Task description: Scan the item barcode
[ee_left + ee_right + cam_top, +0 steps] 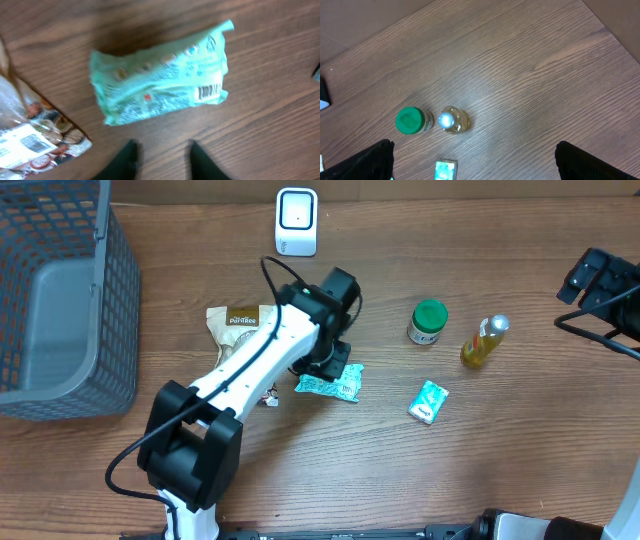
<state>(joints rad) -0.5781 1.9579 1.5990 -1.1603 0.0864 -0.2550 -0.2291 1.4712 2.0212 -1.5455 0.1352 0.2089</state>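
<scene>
My left tool [163, 152] hangs over the bench [260, 140], its two dark fingers apart with nothing between them. Just beyond the fingertips the mint-green packet [160, 75] lies flat on the wood, its barcode [209, 92] facing up near one end. A brown snack bag [35, 135] lies near it. My right tool [473, 155] is spread wide and empty, high off to the right of a green-capped jar [410, 121] and a yellow bottle [452, 120]. The white scanner [296, 221] stands at the far edge, well apart from the packet.
</scene>
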